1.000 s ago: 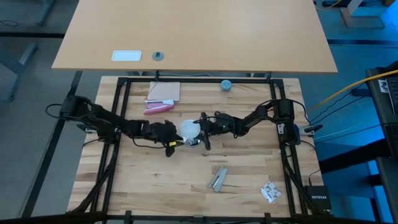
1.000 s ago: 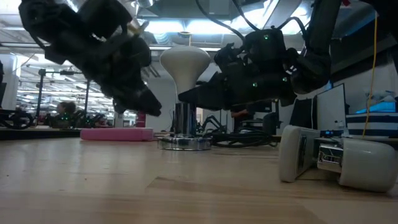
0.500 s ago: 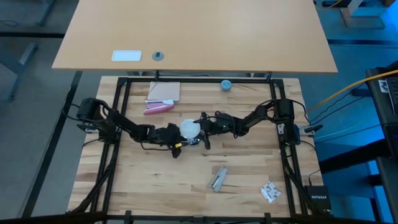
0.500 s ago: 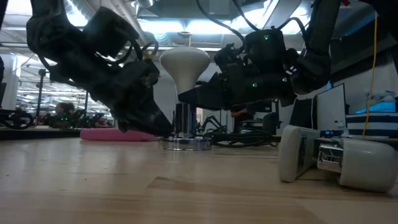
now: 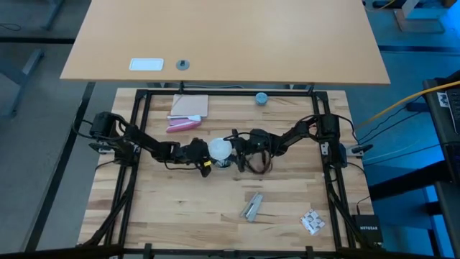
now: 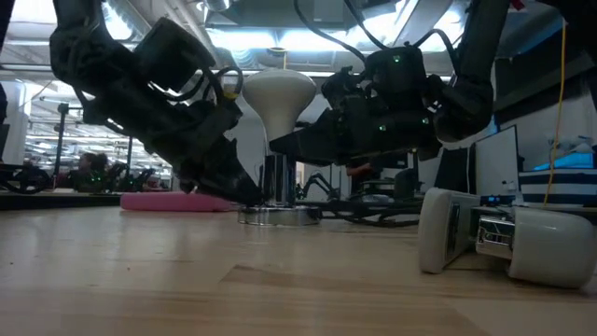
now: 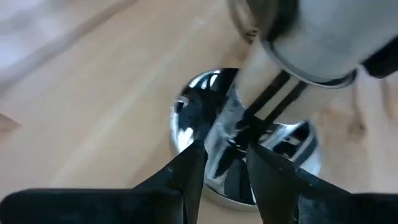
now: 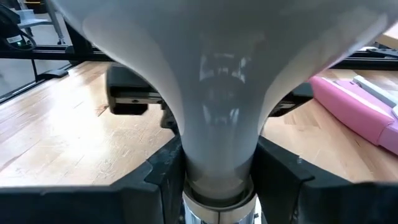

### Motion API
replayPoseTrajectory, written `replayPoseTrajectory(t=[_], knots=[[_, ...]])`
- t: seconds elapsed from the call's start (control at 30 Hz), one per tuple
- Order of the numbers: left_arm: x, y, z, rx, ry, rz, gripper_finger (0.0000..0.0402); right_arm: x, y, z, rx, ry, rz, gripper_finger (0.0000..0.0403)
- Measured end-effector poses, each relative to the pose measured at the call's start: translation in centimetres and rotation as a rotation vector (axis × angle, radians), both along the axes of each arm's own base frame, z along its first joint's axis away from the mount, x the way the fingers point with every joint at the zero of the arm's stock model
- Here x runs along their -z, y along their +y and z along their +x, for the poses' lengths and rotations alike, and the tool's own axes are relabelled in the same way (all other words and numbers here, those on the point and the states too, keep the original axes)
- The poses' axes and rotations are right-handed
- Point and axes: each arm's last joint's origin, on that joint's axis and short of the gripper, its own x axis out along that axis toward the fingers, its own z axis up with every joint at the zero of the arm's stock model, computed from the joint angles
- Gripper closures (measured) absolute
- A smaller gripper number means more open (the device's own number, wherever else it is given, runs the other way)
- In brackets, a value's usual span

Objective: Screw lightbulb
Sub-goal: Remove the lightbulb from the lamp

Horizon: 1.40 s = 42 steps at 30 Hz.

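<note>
Right end effector [image 8: 217,171] is clamped on the narrow neck of the lightbulb [image 5: 219,149], which stands upright in the silvery socket [image 6: 277,213] mid-surface; left end effector [image 7: 224,165] sits low at the socket's 9 o'clock, fingers [image 7: 186,177] slightly apart astride its stem — whether they touch, I cannot tell. Bare surface [image 5: 172,208] lies open toward 6 o'clock, while a pink object [image 5: 183,125] lies near at 11 o'clock. Only the low view shows the bulb's globe above both end effectors — the high view shows a white dot.
</note>
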Motion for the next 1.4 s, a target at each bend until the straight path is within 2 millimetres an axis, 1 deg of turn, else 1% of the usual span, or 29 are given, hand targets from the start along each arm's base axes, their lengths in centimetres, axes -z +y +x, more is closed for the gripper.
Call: replayPoseTrajectory(t=[0.27, 0.37, 0.53, 0.63, 0.77, 0.83, 0.9, 1.03, 1.13, 1.2, 1.4], knots=[[0.1, 1.8, -0.1, -0.047, 0.03, 0.103, 0.0286, 0.0, 0.1, 0.0, -0.023, 0.003, 0.005, 0.024], [0.5, 2.8, -0.6, -0.087, 0.088, 0.157, 0.0286, 0.0, 0.3, 0.0, -0.044, 0.006, 0.011, 0.024], [0.2, 3.9, -0.5, -0.135, 0.081, 0.196, 0.0286, 0.0, 0.3, 0.0, -0.044, 0.006, 0.011, 0.024], [-0.3, 4.1, -0.5, -0.147, 0.056, 0.19, 0.0286, 0.0, 0.3, 0.0, -0.033, 0.006, 0.008, 0.024], [-2.0, 3.5, -0.6, -0.081, -0.003, 0.148, 0.0286, 0.0, 0.1, 0.0, -0.002, 0.006, 0.002, 0.024], [-3.2, 3.0, -0.9, -0.036, -0.03, 0.111, 0.0286, 0.0, 0.1, 0.0, 0.022, 0.005, -0.005, 0.024], [-4.4, 2.4, -1.2, 0.006, -0.055, 0.066, 0.0286, 0.0, 0.0, 0.0, 0.049, 0.004, -0.01, 0.024], [-5.7, 0.6, -2.0, 0.075, -0.069, -0.002, 0.0286, 0.0, -0.3, 0.1, 0.116, -0.002, -0.025, 0.024], [-5.7, -0.6, -2.0, 0.111, -0.076, -0.029, 0.0286, -0.2, -0.4, 0.2, 0.154, -0.011, -0.033, 0.024], [-5.4, -1.3, -1.8, 0.114, -0.08, -0.048, 0.0286, -0.4, -0.5, 0.4, 0.167, -0.02, -0.038, 0.024], [-3.6, -2.3, -0.8, 0.086, -0.1, -0.055, 0.0286, -1.3, -0.5, 1.2, 0.167, -0.062, -0.054, 0.024]])
